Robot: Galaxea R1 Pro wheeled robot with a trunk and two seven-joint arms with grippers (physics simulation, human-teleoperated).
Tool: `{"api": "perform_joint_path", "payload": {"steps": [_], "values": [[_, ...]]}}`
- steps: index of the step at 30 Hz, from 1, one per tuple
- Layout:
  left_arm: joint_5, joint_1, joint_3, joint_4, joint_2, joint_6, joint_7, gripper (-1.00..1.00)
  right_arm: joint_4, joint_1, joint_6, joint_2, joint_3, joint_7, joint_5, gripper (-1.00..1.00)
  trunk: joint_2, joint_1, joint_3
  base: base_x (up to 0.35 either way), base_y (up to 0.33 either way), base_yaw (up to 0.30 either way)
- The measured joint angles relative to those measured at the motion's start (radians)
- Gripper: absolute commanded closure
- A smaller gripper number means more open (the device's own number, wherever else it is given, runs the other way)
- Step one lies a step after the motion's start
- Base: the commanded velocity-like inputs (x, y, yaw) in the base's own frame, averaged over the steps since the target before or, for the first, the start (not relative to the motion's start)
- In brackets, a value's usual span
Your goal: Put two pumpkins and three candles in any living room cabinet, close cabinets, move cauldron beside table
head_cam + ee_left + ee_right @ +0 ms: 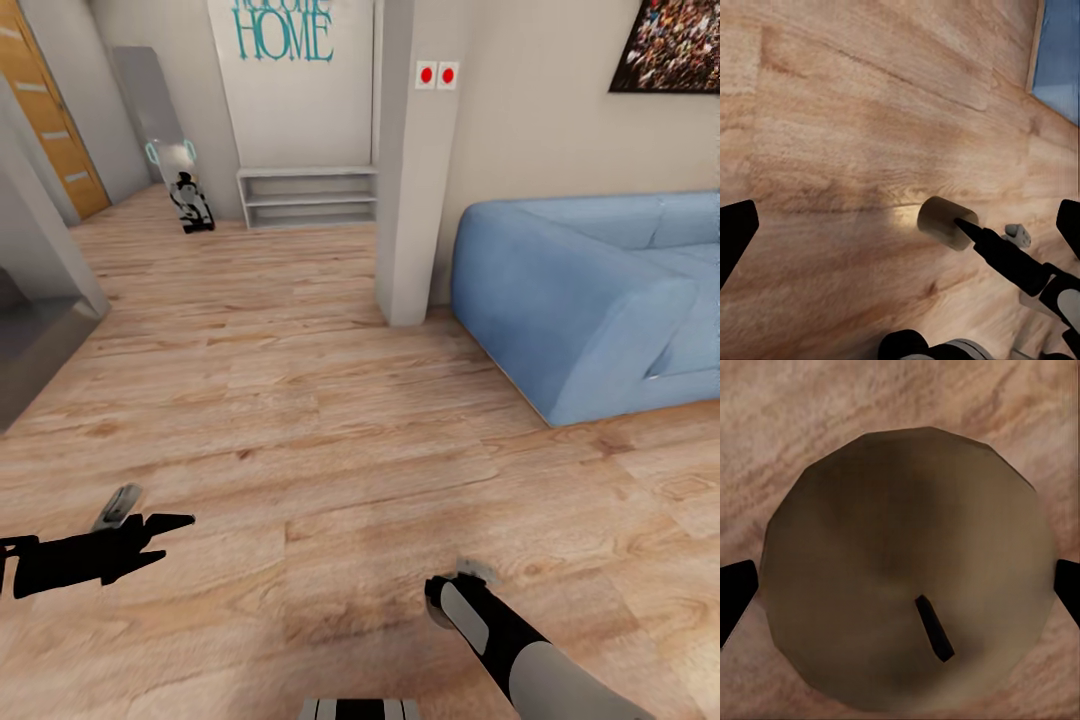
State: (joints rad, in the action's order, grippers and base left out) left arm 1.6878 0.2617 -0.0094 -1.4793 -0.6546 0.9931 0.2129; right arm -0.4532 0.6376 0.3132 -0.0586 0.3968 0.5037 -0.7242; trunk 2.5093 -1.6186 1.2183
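I am standing on a wood-plank floor [300, 420] of warm tan laminate with streaky grain, and I am holding a candle in my right gripper [462, 585] above the floor near me, to my right. From the right wrist, the candle is showing as a dull, beige-brown faceted disc with a short black wick leaning off-centre, and my black fingertips [735, 600] are sitting wide on either side of it, gripping its sides. From the left wrist the same candle [945, 223] is reading as a squat, smooth cylinder with my right arm's black, tapered end coming down just beside its top. My left gripper [160, 525] is hanging low at the near left, matte black and angular, its jaws spread with nothing between them. Farther off, a blue sofa [590, 300] with soft, rounded fabric cushions is sitting on the right, just beside a plain square pale pillar [410, 170]. At the far wall a low pale grey open shelf unit [308, 197] is standing under teal lettering reading HOME [283, 35], and an orange wood door [50, 120] is showing at the far left.
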Motion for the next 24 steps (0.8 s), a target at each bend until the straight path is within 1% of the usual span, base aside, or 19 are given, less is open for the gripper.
{"api": "perform_joint_path", "payload": {"steps": [4,7,8,9,11,12,13,14,15,16,18,24], "values": [[-0.001,0.003,-0.024,-0.002,0.011,-0.001,0.002,-1.00,-0.001,0.000,0.000,0.000,0.000,0.000,0.000,1.00,-0.001,0.002,-0.015,0.000,0.000,0.000],[-0.004,0.004,-0.030,0.000,0.013,-0.002,0.003,-1.00,-0.001,0.000,0.000,0.001,0.000,0.000,0.000,1.00,-0.002,0.003,-0.027,0.000,0.000,0.000],[-0.010,0.005,-0.031,0.001,0.013,-0.002,0.008,-1.00,-0.001,0.000,0.001,0.001,0.000,-0.001,-0.001,1.00,-0.002,0.004,-0.031,0.000,0.000,0.000],[-0.020,0.005,-0.032,0.001,0.013,-0.002,0.014,-1.00,-0.002,0.000,0.002,0.001,0.000,-0.001,-0.001,1.00,-0.002,0.004,-0.035,0.000,0.000,0.000],[-0.057,0.006,-0.031,0.001,0.014,-0.003,0.032,-1.00,-0.002,0.000,0.007,0.001,-0.001,-0.001,-0.003,1.00,-0.003,0.005,-0.043,0.000,0.000,0.000],[-0.067,0.006,-0.031,0.001,0.014,-0.003,0.037,-1.00,-0.002,0.000,0.010,0.001,-0.001,-0.001,-0.003,1.00,-0.003,0.005,-0.046,0.000,0.000,0.000],[-0.094,0.006,-0.030,0.001,0.014,-0.003,0.050,-1.00,-0.004,0.000,0.021,0.001,-0.001,-0.001,-0.005,1.00,-0.003,0.006,-0.050,0.000,0.000,0.000],[-0.107,0.006,-0.030,0.001,0.014,-0.003,0.058,-1.00,-0.005,0.000,0.028,0.001,-0.002,-0.001,-0.004,1.00,-0.003,0.006,-0.054,0.000,0.000,0.000],[-0.136,0.006,-0.030,0.001,0.014,-0.002,0.093,-1.00,-0.006,0.000,0.038,0.000,-0.002,0.000,-0.005,1.00,-0.004,0.007,-0.058,0.000,0.000,0.000],[-0.141,0.007,-0.030,0.001,0.014,-0.003,0.113,-1.00,-0.007,0.000,0.041,0.000,-0.002,0.000,-0.003,1.00,-0.004,0.007,-0.062,0.000,0.000,0.000],[-0.145,0.007,-0.030,0.001,0.015,-0.003,0.129,-1.00,-0.007,0.000,0.043,0.000,-0.002,0.001,-0.003,1.00,-0.004,0.008,-0.070,0.000,0.000,0.000],[-0.149,0.009,-0.031,0.001,0.016,-0.004,0.139,-1.00,-0.007,0.000,0.045,0.000,-0.003,-0.001,-0.009,1.00,-0.006,0.011,-0.093,0.000,0.000,0.000]]}}
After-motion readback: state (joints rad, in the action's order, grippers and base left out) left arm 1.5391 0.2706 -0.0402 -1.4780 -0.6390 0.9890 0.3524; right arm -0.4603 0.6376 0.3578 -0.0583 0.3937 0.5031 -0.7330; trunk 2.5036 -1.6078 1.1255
